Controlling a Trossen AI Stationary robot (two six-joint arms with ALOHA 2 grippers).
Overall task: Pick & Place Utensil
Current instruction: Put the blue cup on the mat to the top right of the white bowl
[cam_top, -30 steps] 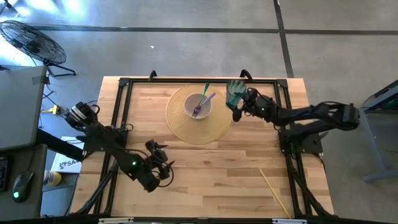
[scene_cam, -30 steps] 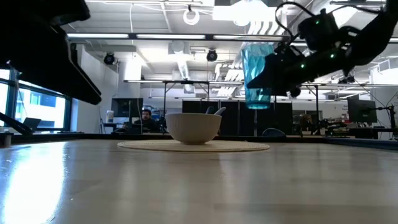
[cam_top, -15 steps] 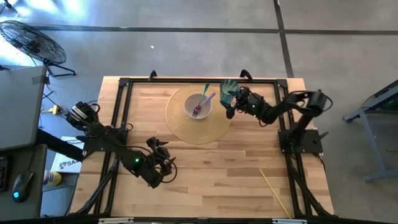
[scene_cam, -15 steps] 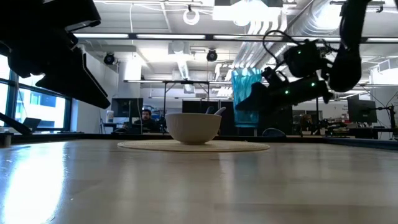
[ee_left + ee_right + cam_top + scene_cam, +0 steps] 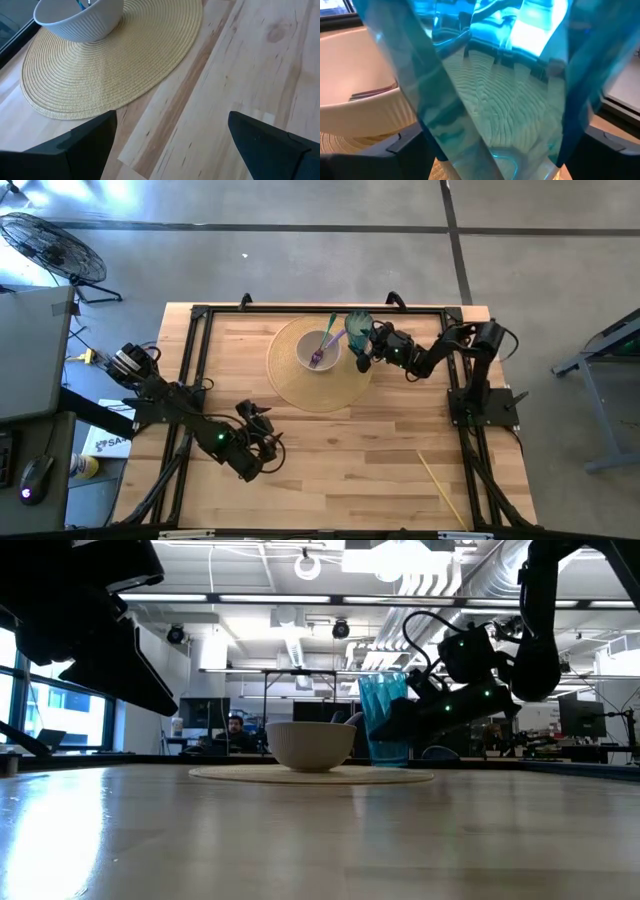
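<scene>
1. The table is a wooden top in a black frame, and both arms reach over it from opposite sides.
2. A round woven mat lies under and just ahead of the right tool, likely set out as a place setting.
3. A white bowl sits on the mat, just beside the right tool, with the utensils lying in it: one purple, one green. From table height only their tips show above the rim.
4. The right tool is clamped on a blue cup, holding it upright and low over the mat's edge beside the bowl, I judge to set it down there as a holder for a utensil. From its own camera the cup fills nearly everything, so whether the base touches the mat is hard to tell.
5. The left tool waits well away from the bowl, near the table's front, its fingers spread wide and empty.
</scene>
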